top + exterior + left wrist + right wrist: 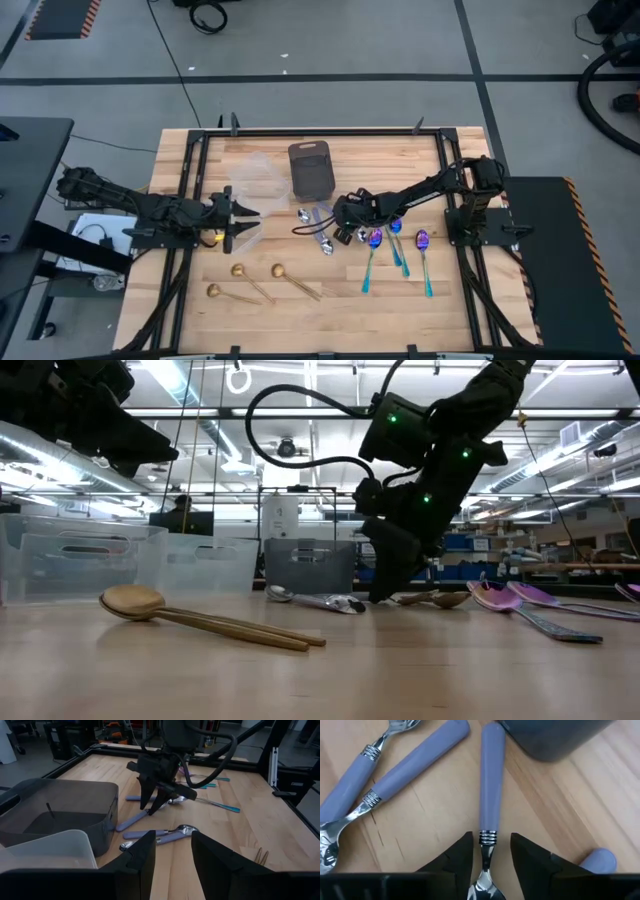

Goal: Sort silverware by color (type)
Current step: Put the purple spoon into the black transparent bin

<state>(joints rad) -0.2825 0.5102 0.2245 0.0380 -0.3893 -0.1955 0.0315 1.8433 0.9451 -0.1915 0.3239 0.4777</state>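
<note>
Silver spoons with lavender handles (322, 240) lie on the wooden table in front of the dark grey tray (310, 170). My right gripper (340, 218) points down over them, open. Its fingers stand on either side of one spoon's neck (487, 840), whose lavender handle (491, 780) runs away toward the tray. Four iridescent purple-bowled spoons with teal handles (397, 240) lie to the right of it. Four gold spoons (262, 280) lie near the front. My left gripper (245, 212) is open and empty, level, beside the clear tubs (255, 180).
Two more lavender-handled spoons (385, 785) lie close beside the straddled one. The tray's corner (555, 740) is just past the handle's end. A clear tub (50, 852) sits next to my left gripper (172, 850). A black metal frame (190, 180) borders the table.
</note>
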